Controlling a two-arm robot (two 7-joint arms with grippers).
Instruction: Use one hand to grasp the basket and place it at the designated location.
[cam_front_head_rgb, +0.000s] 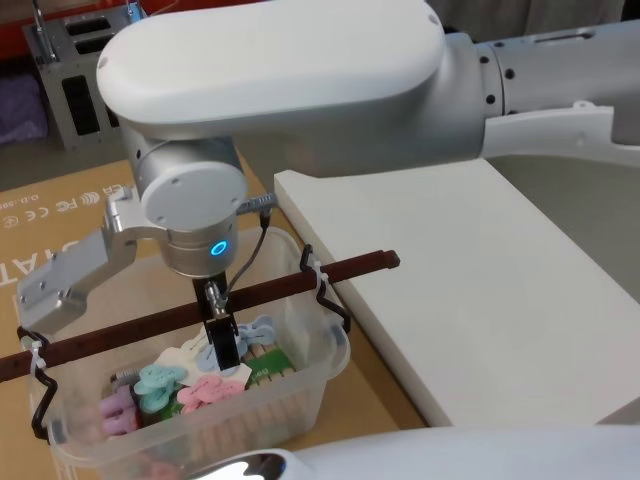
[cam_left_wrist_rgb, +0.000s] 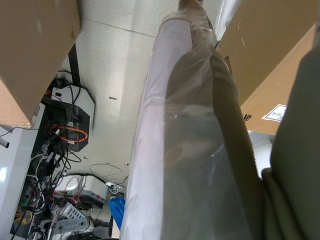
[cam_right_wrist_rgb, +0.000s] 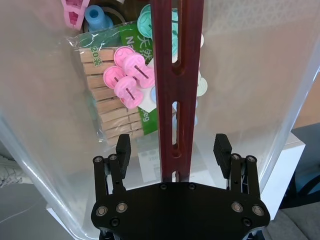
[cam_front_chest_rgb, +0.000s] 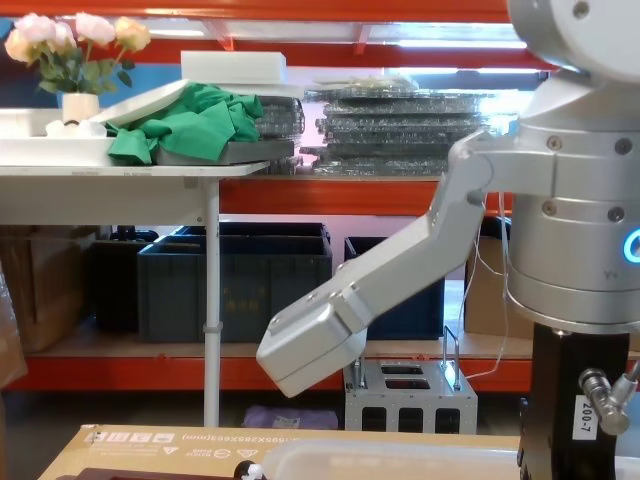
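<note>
The basket (cam_front_head_rgb: 335, 350) is a translucent whitish tub standing on a cardboard box at the lower left of the head view. A dark reddish-brown handle bar (cam_front_head_rgb: 140, 328) with slots spans its top, tied on at both ends. Inside lie wooden clothes pegs (cam_right_wrist_rgb: 107, 117) and pastel plastic clips (cam_front_head_rgb: 185, 388). My right gripper (cam_right_wrist_rgb: 172, 145) reaches over from the right and hangs above the basket's middle, open, with one finger on each side of the handle bar (cam_right_wrist_rgb: 177, 75) and not touching it. The basket's rim (cam_front_chest_rgb: 400, 452) shows at the bottom of the chest view. My left arm hangs low beside cardboard boxes.
A thick white board (cam_front_head_rgb: 470, 280) lies right of the basket, close to its corner. The cardboard box (cam_front_head_rgb: 60, 225) extends left and behind. A grey metal box (cam_front_head_rgb: 70, 60) stands behind it on the floor, with dark blue crates (cam_front_chest_rgb: 235, 280) on a shelf beyond.
</note>
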